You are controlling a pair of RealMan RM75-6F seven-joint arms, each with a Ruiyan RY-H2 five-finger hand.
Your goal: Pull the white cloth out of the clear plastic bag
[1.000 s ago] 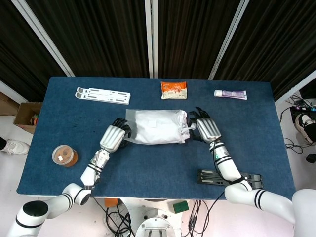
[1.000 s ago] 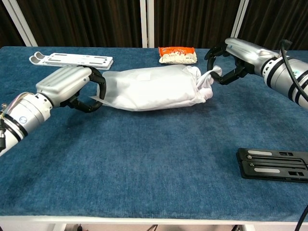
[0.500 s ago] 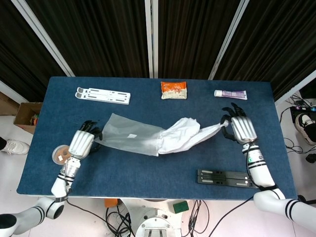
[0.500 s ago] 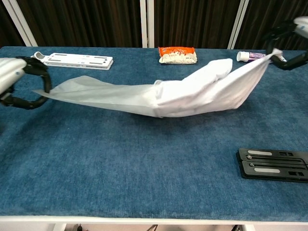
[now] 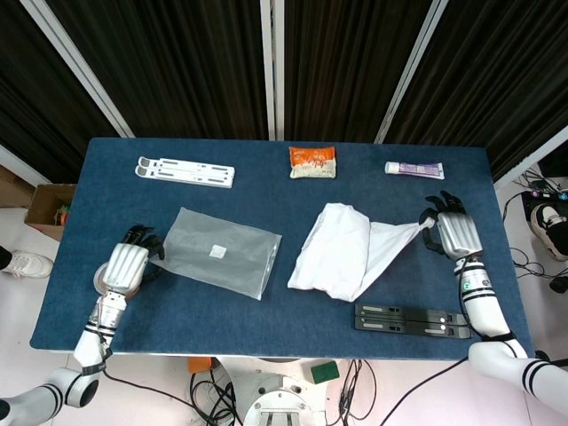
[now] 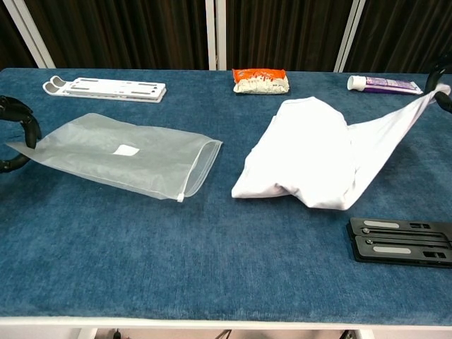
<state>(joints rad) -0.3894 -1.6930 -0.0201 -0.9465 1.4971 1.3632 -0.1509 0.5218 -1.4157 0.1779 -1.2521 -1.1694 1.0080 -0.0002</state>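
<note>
Both hands are slipping mostly out of the chest view, so we are reading them from the head view: our left hand (image 5: 125,266) is sitting low near the table's (image 5: 284,315) left edge with fingers curled, pinching the closed end of the clear plastic bag (image 5: 217,253), which is lying flat. Our right hand (image 5: 451,232) is reaching out near the right edge, pinching a stretched corner of the white cloth (image 5: 342,253), which is lying bunched, entirely outside the bag and apart from it.
</note>
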